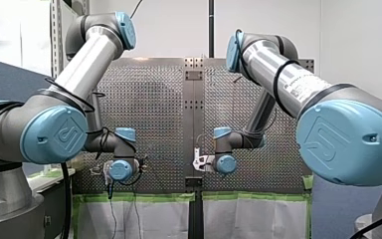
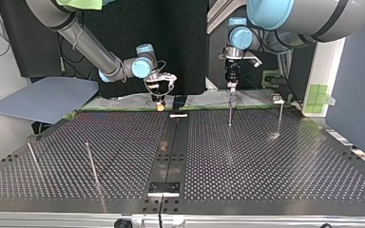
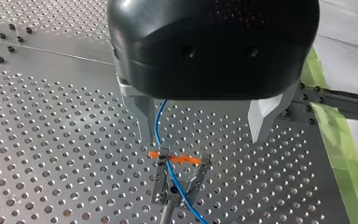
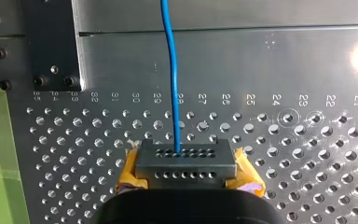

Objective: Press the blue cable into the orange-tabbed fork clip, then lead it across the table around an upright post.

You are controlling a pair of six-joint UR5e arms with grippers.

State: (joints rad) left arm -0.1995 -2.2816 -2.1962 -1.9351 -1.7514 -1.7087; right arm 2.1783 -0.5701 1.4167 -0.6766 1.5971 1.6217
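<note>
My left gripper point(image 3: 204, 136) hangs just above the fork clip point(image 3: 179, 179) on the table point(image 3: 51, 140), its metal fingers point(image 3: 144, 122) spread wide and holding nothing. The blue cable point(image 3: 157, 123) runs down close beside one finger, crosses the orange tabs point(image 3: 182, 159) and lies between the clip's prongs. My right gripper point(image 4: 186, 173) has its yellow pads point(image 4: 129, 170) closed on a dark block point(image 4: 186, 161) with rows of holes, and the cable leads straight ahead from it. In the top view both grippers stand at the table's far edge.

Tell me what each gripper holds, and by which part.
My right gripper holds the blue cable by the grey block on its end. My left gripper is open and holds nothing.
</note>
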